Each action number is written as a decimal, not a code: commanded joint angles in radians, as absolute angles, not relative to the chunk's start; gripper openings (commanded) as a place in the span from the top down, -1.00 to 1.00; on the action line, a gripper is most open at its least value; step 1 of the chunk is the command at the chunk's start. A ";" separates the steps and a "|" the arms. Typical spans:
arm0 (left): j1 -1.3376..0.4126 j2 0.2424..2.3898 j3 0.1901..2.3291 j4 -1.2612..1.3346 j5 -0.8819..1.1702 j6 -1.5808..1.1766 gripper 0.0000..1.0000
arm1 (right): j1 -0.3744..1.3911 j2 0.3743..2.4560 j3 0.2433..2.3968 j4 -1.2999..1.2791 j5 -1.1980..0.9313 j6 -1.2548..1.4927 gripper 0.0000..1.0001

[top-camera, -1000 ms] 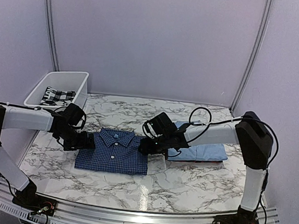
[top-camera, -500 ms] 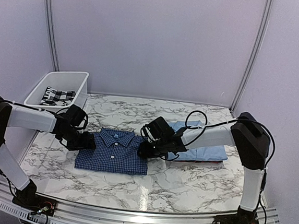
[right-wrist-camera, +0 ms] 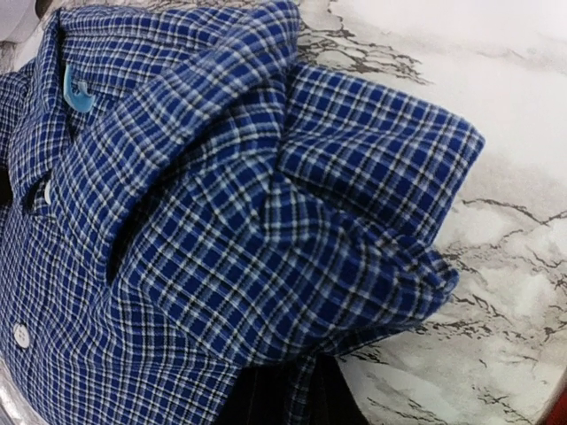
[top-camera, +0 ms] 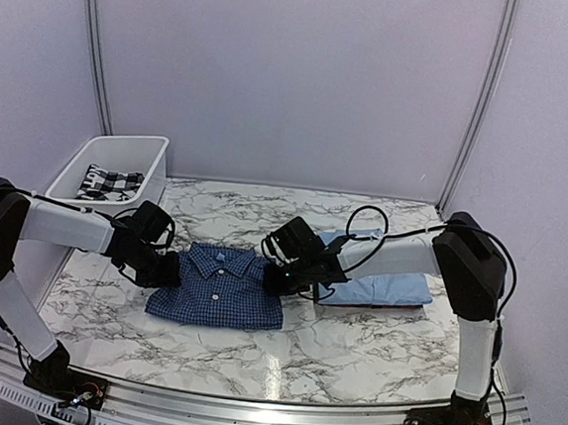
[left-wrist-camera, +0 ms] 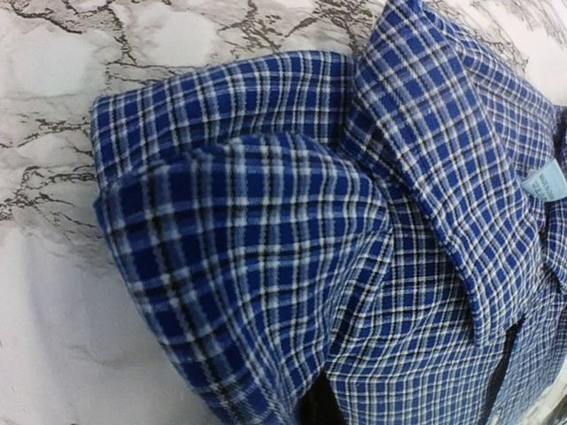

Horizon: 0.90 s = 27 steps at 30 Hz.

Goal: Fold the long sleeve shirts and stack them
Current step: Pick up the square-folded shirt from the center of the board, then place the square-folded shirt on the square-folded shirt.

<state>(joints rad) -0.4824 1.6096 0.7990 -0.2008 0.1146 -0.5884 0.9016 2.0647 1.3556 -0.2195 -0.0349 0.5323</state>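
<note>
Blue shirt (top-camera: 217,291) between left pincer (top-camera: 167,269), right pincer (top-camera: 272,276)

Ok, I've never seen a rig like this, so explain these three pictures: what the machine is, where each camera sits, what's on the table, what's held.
These are two robot arms bolted at the table's near edge, each with a two-finger gripper. The wide picture is from a fixed camera above and behind them; the close-ups are from wrist cameras. On the table lie a folded dark blue checked shirt and, to its right, a folded light blue shirt. A white bin at back left holds checked cloth. The left gripper and right gripper each seem to pinch a shoulder of the dark shirt; cloth hides their fingers.
</note>
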 commanded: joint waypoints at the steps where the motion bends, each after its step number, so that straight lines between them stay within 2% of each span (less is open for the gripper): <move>1: -0.501 1.604 0.823 -0.215 0.177 -0.612 1.00 | 0.919 2.076 1.431 -0.244 -0.031 0.520 0.96; 16: -0.531 1.470 0.956 -0.295 0.218 -0.648 1.00 | 0.917 2.024 1.605 -0.415 0.084 0.437 1.00; 27: -0.608 1.485 1.130 -0.304 0.216 -0.716 1.00 | 0.825 1.910 1.647 -0.540 0.146 0.354 1.00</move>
